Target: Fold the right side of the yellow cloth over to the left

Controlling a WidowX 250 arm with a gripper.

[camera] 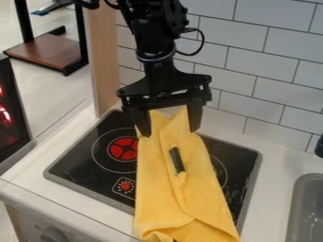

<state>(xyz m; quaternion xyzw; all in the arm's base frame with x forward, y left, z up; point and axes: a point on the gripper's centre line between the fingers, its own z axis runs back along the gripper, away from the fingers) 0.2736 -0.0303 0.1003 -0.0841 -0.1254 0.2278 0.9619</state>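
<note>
Risking a lopsided pinch by the black gripper (170, 132) on the yellow towel (189, 203), owing to loose, uneven folds; also risking shedding the dark stick-like piece (177, 159), if tilting the towel. Lying over the black cooktop (82, 163), running lengthwise from front edge to back, pointing a peaked end towards the tiled wall (252, 75). Straddling that end with fingers on either side, apparently grasping it
</note>
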